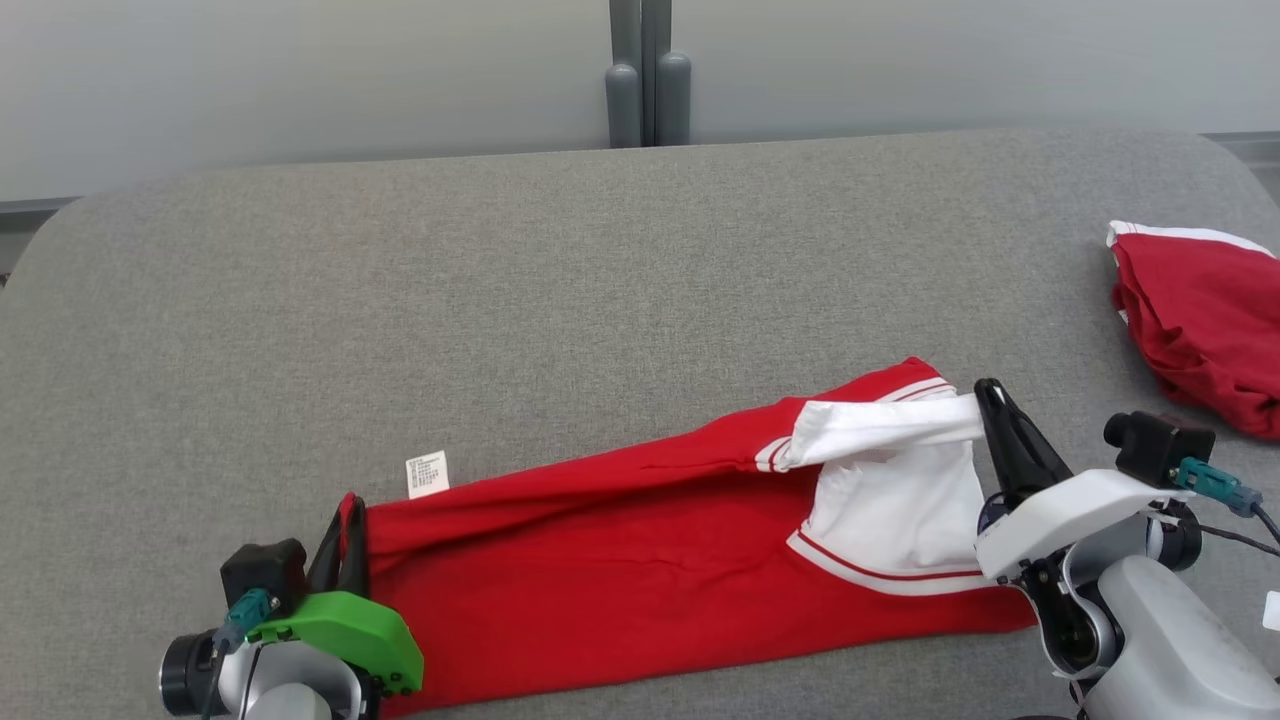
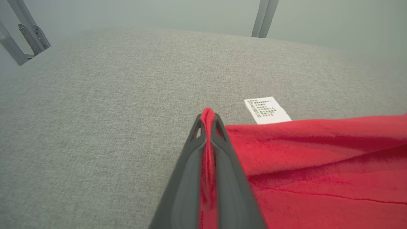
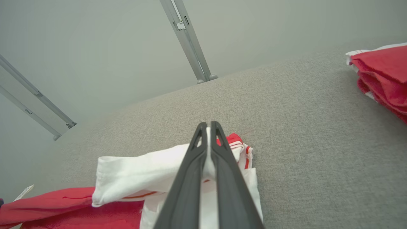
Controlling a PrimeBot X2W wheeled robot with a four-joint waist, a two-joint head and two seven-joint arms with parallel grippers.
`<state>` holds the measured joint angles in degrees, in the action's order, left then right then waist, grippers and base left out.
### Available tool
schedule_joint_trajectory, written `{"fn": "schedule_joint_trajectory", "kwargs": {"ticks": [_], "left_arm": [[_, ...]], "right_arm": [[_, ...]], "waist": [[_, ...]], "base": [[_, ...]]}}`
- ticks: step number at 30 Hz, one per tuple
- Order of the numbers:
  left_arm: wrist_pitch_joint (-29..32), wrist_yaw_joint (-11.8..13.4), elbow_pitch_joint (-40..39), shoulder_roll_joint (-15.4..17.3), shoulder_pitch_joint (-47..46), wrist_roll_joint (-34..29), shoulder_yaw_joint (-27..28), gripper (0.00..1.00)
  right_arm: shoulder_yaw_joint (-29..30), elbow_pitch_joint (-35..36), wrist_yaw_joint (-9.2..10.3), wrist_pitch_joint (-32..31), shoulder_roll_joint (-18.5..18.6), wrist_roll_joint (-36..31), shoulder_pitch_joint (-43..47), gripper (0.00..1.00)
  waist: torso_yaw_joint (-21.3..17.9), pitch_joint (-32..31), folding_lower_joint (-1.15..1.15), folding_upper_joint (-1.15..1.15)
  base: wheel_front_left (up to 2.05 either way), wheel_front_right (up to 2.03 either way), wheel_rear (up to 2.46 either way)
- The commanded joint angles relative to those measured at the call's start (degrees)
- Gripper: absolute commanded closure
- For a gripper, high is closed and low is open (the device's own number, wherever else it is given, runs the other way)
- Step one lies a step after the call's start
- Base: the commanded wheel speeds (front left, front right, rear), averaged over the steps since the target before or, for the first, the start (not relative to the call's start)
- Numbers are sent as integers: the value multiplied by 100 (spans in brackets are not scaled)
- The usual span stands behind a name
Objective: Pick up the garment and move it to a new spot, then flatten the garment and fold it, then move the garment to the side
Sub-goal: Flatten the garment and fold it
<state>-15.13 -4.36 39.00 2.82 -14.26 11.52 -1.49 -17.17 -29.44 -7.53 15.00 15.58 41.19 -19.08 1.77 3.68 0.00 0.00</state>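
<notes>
The red garment [image 1: 620,540] lies stretched in a long band across the near part of the grey padded table [image 1: 500,300], running from lower left to mid right in the head view. The left gripper [image 1: 345,510] is pinched tight on the red edge at the left end, and in the left wrist view a thin ridge of red cloth stands between its fingers [image 2: 190,165]. The right gripper [image 3: 208,127] is clamped just as tight on the white sleeve [image 1: 890,430] at the other end, with white cloth squeezed between its fingers.

This looks like the flattening or folding step, with the cloth held by both ends. To do it well, both arms should travel together at the same height and pace so the band stays taut without skewing. The sleeve is rolled over on itself, so it needs pulling outward before it is laid down, or the crease will be pressed in. The release is best made low, with the cloth resting on the table. A second red garment [image 1: 1200,320] sits well apart at the far right, so the work should stay short of it.

A white care label [image 2: 267,110] pokes out from the upper edge near the left gripper, and its rows of small dark print are too fine to read
</notes>
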Motion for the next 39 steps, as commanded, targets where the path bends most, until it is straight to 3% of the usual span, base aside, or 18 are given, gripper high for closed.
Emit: {"fn": "schedule_joint_trajectory", "kwargs": {"ticks": [1, 10, 11, 12, 13, 14, 22, 31, 39], "left_arm": [[3, -40, -45, 21, 179, -3, 18, 100], [3, 9, 1, 20, 456, 258, -197, 100], [3, 28, -19, 21, 487, 275, -217, 87], [3, 52, -50, 22, 510, 283, -227, 57], [3, 88, -69, 24, 550, 300, -228, 0], [3, 118, -91, 23, 590, 302, -229, 0], [3, 633, -817, 22, 1160, 190, 99, 0], [3, 734, -1183, 22, 1439, 64, 39, 0], [3, 727, -1403, 22, 1198, 33, -138, 0]], "right_arm": [[38, 26, 10, 23, 15, -30, 174, 100], [75, -183, 10, 22, -32, -30, 533, 100], [69, -217, 10, 23, -43, -54, 572, 100], [39, -279, 10, 22, -66, -49, 612, 100], [27, -330, 9, 23, -91, -18, 636, 79], [26, -363, 10, 22, -91, -3, 643, 0], [721, -149, 9, 21, -30, -311, 1038, 0], [854, -172, 9, 21, -290, -748, 1025, 0], [553, -990, 9, 20, -167, -899, 425, 0]], "waist": [[-4, 18, 0, 0], [9, 113, 0, 0], [12, 120, 0, 0], [16, 126, 0, 0], [21, 127, 0, 0], [29, 119, 0, 0], [78, -43, 0, 0], [149, -214, 0, 0], [370, 41, 0, 0]], "base": [[0, 0, 0], [0, 0, 0], [0, 0, 0], [0, 0, 0], [0, 0, 0], [0, 0, 0], [0, 0, 0], [0, 0, 0], [0, 0, 0]]}}
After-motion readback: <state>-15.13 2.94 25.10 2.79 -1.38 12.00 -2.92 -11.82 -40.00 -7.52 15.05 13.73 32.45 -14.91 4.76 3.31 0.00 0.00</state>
